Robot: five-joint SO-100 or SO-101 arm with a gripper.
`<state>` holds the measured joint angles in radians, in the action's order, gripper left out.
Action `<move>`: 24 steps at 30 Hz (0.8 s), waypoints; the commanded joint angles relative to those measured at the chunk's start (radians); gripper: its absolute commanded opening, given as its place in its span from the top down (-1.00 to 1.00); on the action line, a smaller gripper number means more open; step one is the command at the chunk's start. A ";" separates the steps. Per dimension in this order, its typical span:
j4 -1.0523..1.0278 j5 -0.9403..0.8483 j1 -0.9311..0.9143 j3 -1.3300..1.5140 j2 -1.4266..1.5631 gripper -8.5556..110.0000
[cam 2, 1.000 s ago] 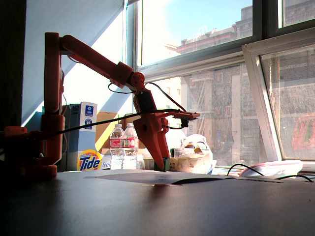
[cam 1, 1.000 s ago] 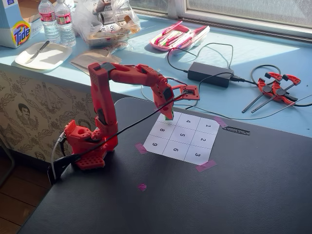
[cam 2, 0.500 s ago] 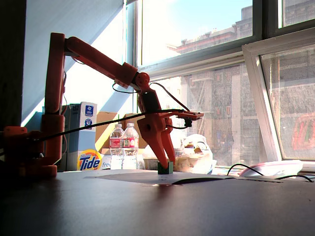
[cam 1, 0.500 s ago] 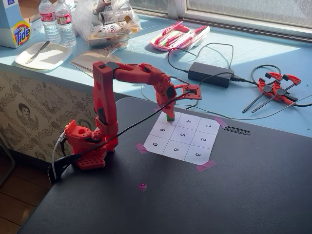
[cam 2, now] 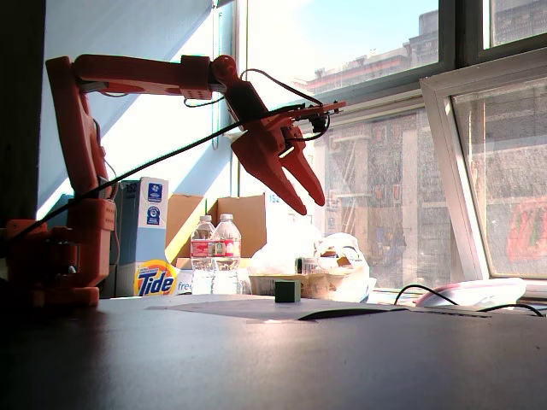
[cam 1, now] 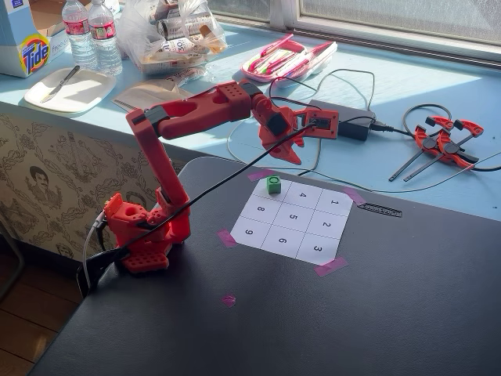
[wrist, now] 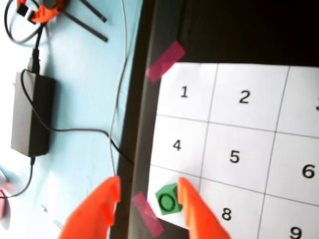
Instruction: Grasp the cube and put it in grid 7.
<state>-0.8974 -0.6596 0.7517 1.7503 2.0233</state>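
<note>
Cube set down in grid 7

The cube (cam 1: 273,185) is seen resting in grid 7 (wrist: 160,185); the claw (cam 2: 310,203) is held raised above it, spread apart and empty.

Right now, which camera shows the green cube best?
The wrist view: the cube fills more of the picture, and the dark ring on its top is clear. In a fixed view it is a small green block on the sheet's corner cell. The other fixed view shows only a dark side silhouette.
</note>
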 commanded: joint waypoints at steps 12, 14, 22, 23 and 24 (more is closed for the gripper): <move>-0.172 0.302 -0.557 0.488 0.746 0.85; -0.161 0.330 -0.598 0.586 0.822 0.85; -0.110 0.442 -0.641 0.862 1.031 0.85; -0.100 0.451 -0.643 0.887 1.042 0.85; -0.086 0.456 -0.643 0.913 1.054 0.85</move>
<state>-1.0216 -0.2224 0.1150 2.6262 3.0450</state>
